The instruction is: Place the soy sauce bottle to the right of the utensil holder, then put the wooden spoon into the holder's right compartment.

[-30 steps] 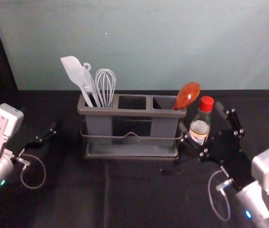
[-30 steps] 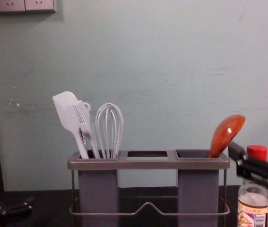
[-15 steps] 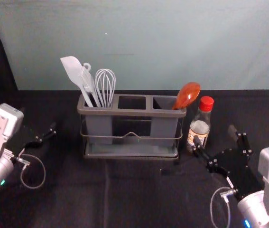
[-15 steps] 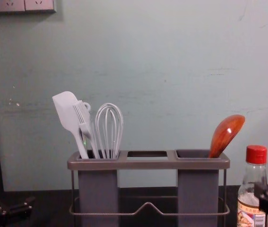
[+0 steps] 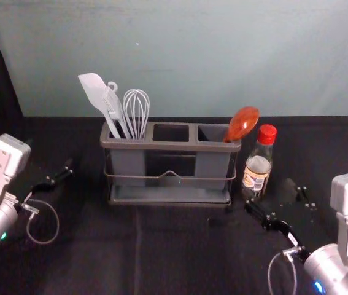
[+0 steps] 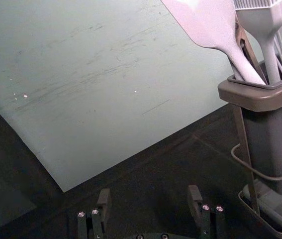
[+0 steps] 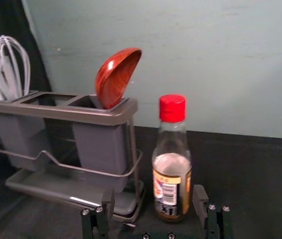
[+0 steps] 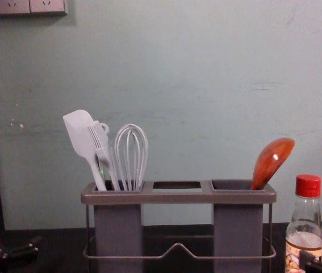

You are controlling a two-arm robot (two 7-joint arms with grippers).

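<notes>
Red-capped, the soy sauce bottle [image 5: 258,166] stands upright just beyond the right gripper [image 5: 272,195], whose fingers are spread wide. Beyond that gripper and to its left, the wooden spoon [image 5: 242,123] leans in the right compartment [image 5: 211,166] of the utensil holder [image 5: 170,146]; the left gripper [image 5: 49,155], also wide, is well apart, left of the holder.

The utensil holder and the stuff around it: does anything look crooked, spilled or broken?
Nothing looks spilled or broken. The wooden spoon leans outward from the utensil holder, ordinary for a spoon; the soy sauce bottle stands upright.
</notes>
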